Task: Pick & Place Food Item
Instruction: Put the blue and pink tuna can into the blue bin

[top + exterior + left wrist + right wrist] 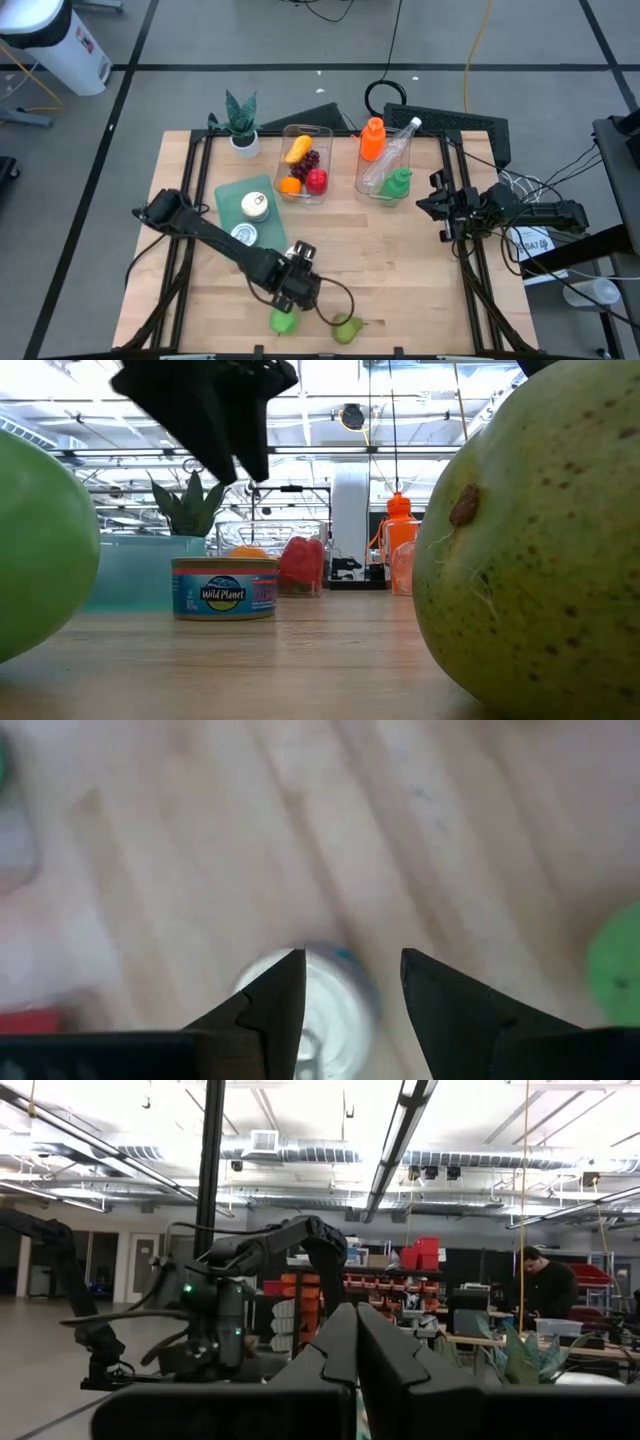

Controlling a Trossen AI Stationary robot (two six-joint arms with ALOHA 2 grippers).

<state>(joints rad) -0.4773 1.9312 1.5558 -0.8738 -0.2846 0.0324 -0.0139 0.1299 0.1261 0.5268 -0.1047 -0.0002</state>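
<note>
Left pincer (352,982) empty, can (318,1010) below (blurred, perhaps tuna)

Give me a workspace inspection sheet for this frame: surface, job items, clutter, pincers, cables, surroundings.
Surface: wooden table, bare in the middle.
Job's things: green apple and pear at the near edge; clear tray holds mixed fruit; tuna can beside the green board, second can on it.
Clutter: potted plant; orange bottle, clear bottle and green bottle in a second tray.
Pincers: left pincer partly open, nothing between its fingers, above the table near the apple; right pincer shut, empty, parked at the right edge.
Cables: black cable loops across the table by the left pincer.
Surroundings: person at a bench in the room behind.
</note>
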